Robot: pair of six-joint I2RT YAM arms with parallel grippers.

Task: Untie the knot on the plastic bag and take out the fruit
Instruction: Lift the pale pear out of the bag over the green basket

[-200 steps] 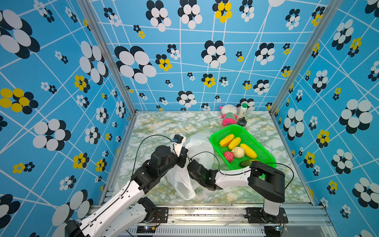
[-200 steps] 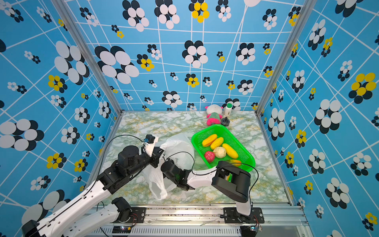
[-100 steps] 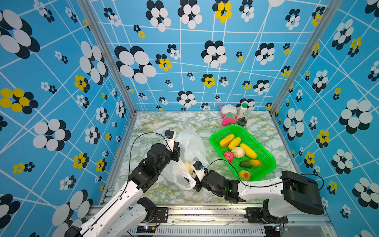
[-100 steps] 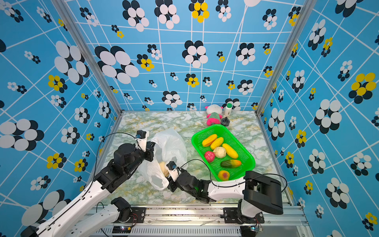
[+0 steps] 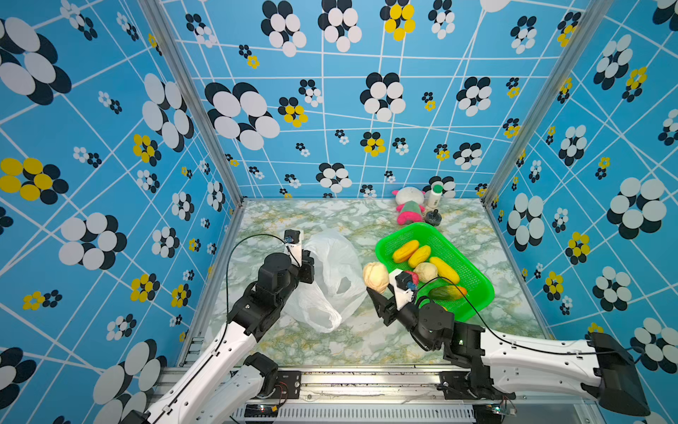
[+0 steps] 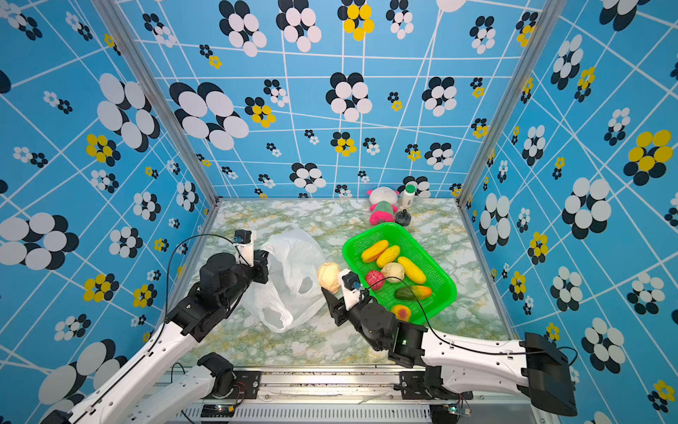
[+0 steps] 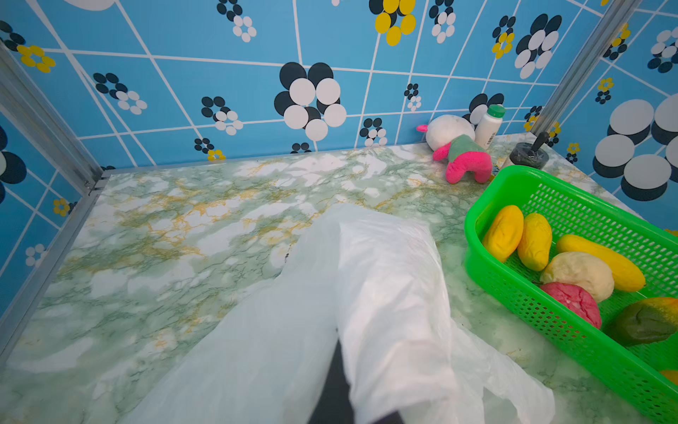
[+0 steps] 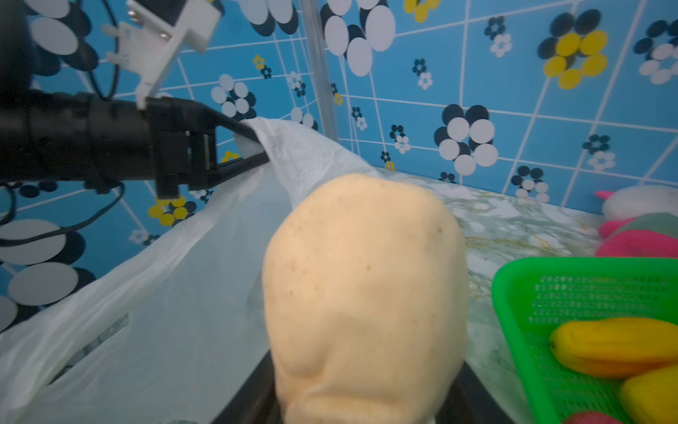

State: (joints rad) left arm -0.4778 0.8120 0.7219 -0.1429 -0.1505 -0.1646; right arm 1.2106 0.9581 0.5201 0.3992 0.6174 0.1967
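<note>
Beige fruit (image 5: 375, 277) now out of bag (image 5: 330, 264), R fingers (image 5: 378, 303) holding it; L fingers (image 8: 242, 166) pinch bag.

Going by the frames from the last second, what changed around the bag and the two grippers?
The right gripper, which was reaching into the plastic bag, has drawn back toward the green basket, shut on a beige fruit that is now out of the bag. The left gripper still pinches the bag's edge, having shifted only slightly. The basket, plush toy and bottle stayed put.
</note>
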